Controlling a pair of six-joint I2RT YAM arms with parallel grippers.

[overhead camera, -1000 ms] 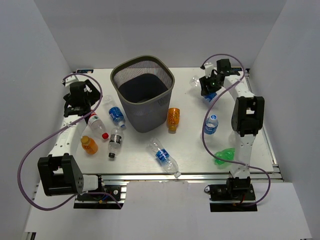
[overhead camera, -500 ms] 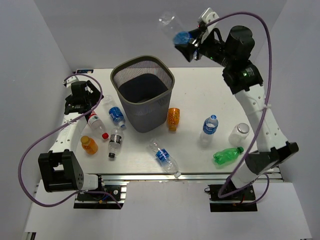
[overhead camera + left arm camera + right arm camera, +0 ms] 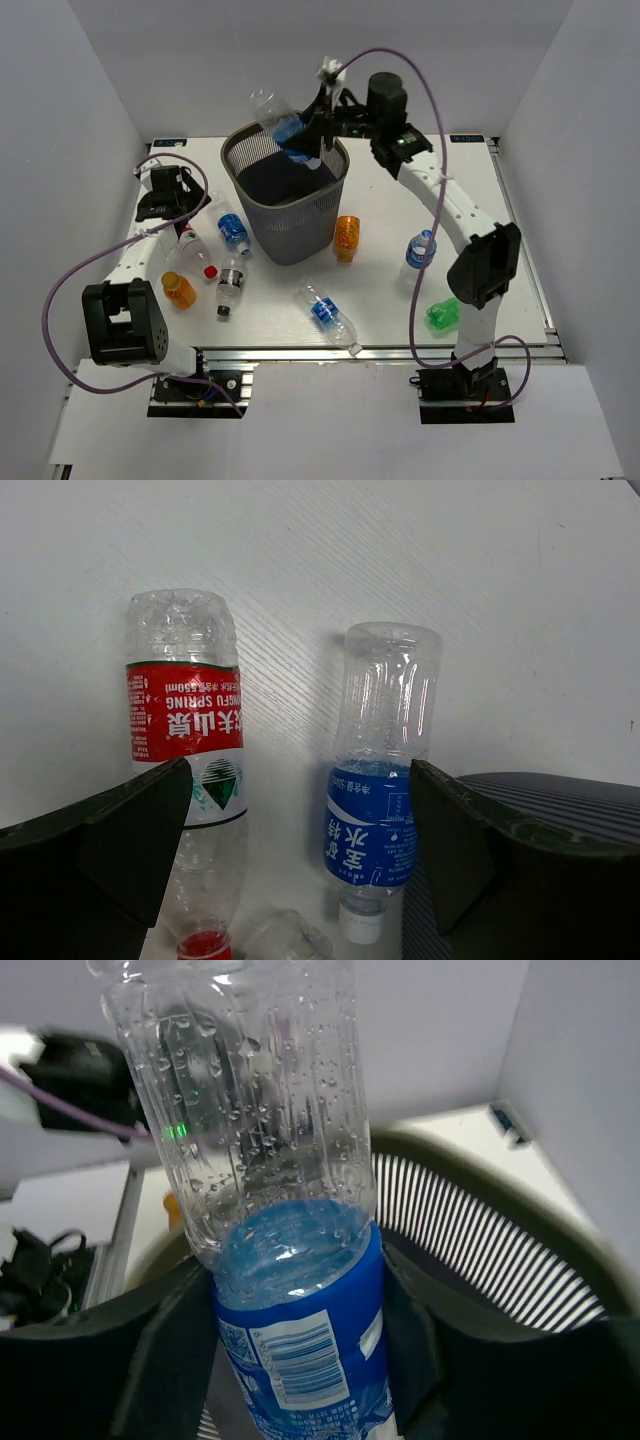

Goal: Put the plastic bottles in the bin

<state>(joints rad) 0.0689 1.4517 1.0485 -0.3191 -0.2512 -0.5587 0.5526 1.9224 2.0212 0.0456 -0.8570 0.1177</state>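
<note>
The dark grey mesh bin (image 3: 262,213) stands at the back centre. My right gripper (image 3: 308,138) is opening around a clear blue-labelled bottle (image 3: 279,124) and holds it tilted over the bin's rim. The right wrist view shows this bottle (image 3: 290,1260) between the fingers (image 3: 170,1360), with the bin's mesh wall (image 3: 520,1230) behind. My left gripper (image 3: 166,197) is open and empty, left of the bin. In the left wrist view (image 3: 300,860) it is above a red-labelled bottle (image 3: 185,730) and a blue-labelled bottle (image 3: 380,790), both lying on the table.
On the table lie an orange bottle (image 3: 346,237), another orange bottle (image 3: 179,290), a black-labelled bottle (image 3: 230,283) and a blue-labelled bottle (image 3: 327,313). A blue-labelled bottle (image 3: 422,250) stands at the right. A green bottle (image 3: 445,313) is partly behind the right arm.
My right arm lifted the blue-labelled bottle from the back right and carried it left to above the bin. My left gripper shifted slightly downward.
</note>
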